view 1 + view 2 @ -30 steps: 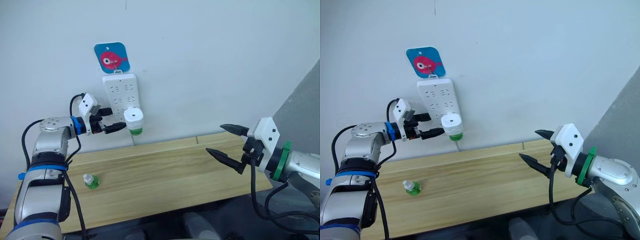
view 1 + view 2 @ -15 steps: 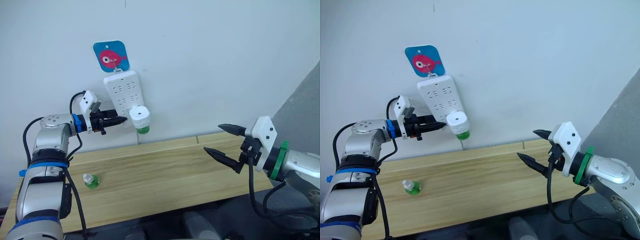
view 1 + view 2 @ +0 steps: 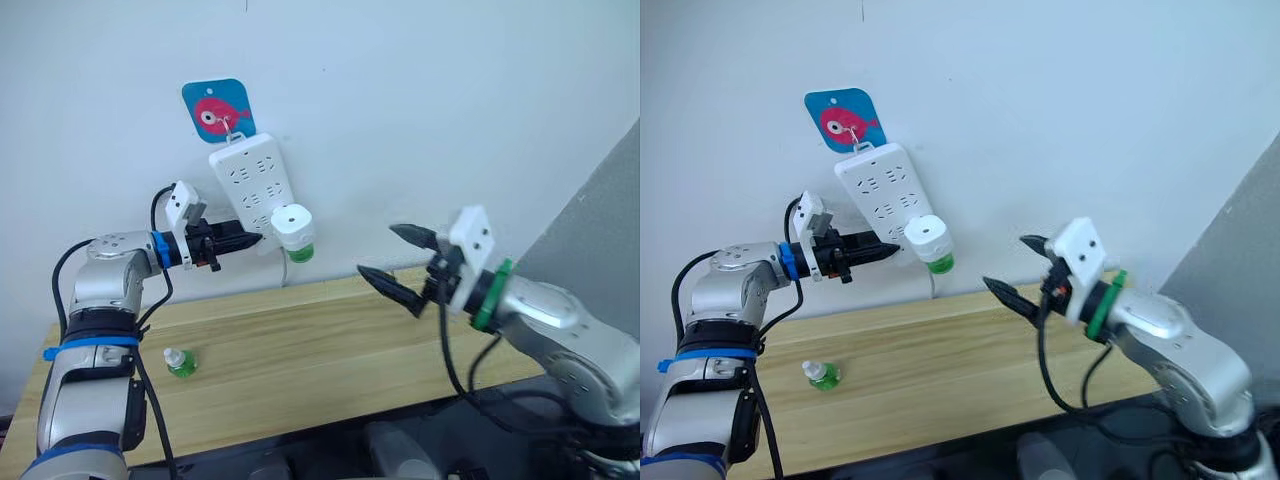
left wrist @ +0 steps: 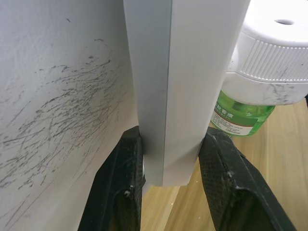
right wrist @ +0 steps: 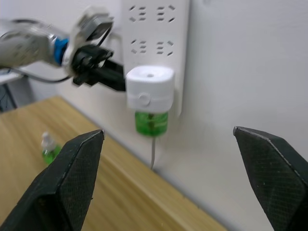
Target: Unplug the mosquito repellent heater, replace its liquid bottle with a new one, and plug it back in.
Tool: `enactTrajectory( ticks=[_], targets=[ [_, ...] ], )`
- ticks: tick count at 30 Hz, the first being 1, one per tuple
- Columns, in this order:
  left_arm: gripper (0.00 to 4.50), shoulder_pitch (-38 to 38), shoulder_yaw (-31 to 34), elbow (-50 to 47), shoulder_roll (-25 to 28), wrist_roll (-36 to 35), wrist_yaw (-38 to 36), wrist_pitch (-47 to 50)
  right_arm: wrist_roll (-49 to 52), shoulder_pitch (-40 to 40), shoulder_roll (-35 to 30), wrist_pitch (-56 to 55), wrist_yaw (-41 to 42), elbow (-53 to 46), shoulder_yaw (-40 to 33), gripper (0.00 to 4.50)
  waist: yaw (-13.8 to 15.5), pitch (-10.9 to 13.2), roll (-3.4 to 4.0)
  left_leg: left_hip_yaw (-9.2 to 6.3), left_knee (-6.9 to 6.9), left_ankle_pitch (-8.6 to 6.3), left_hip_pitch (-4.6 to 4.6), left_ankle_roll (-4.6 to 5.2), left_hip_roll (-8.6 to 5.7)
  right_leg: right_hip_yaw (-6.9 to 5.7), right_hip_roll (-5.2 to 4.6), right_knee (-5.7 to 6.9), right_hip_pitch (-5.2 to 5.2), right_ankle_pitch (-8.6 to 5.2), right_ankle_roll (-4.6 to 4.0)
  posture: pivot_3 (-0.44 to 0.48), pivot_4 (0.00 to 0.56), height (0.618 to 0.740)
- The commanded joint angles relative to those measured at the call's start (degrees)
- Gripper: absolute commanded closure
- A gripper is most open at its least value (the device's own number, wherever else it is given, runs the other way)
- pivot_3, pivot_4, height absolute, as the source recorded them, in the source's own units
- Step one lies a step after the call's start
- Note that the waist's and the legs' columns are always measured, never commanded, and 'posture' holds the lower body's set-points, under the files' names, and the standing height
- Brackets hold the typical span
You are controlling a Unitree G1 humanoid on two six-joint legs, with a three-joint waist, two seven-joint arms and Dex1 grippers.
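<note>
Heater stays plugged in; left pincer clamps strip edge.

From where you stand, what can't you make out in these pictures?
- Heater prongs: hidden, plugged into the power strip in every view.
- Strip's far edge: in the left wrist view the left tool clamps it, covering what lies behind.
- Label on the heater's bottle: too small to read, partly cut by the heater body.
- New bottle on the table: too small for detail.
</note>
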Motion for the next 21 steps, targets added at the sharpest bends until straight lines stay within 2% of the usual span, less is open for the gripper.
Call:
enactTrajectory(
  ticks=[1,7,11,21],
  targets=[
    [3.22,0.31,2.00,-4.94,0.07,-2.48,1.69,1.30,-5.50,-4.58,4.00,0.28,-4.24,2.26,5.21,0.00,-0.06,0.03,0.04,-0.02,-0.01,0.00,-0.01,0.00,0.00,-0.02,0.00,-0.01,0.00,0.00,0.00,-0.240,0.104,0.740],
    [3.22,2.40,1.84,-8.55,-0.05,-3.31,3.18,2.94,-15.08,-9.45,12.72,-0.03,-9.94,9.36,13.57,0.00,-0.06,0.09,0.14,-0.14,-0.01,0.00,-0.05,0.00,-0.03,-0.12,-0.06,0.01,-0.02,0.15,-0.26,-0.236,0.105,0.740],
    [3.22,2.85,1.57,-9.62,0.04,-3.68,3.61,3.51,-19.23,-11.40,17.34,0.25,-12.01,12.94,15.62,0.00,-0.04,0.10,0.16,-0.22,-0.02,0.00,-0.06,0.00,-0.05,-0.18,-0.08,0.02,-0.03,0.16,-0.28,-0.233,0.103,0.740],
    [3.22,3.47,1.25,-10.77,0.08,-3.55,3.91,3.74,-25.67,-16.56,23.96,2.36,-13.01,18.30,18.84,0.00,-0.08,0.12,0.18,-0.60,-0.02,0.00,-0.10,-0.01,-0.11,-0.51,-0.16,0.20,-0.02,0.17,-0.32,-0.227,0.103,0.740]
  ],
)
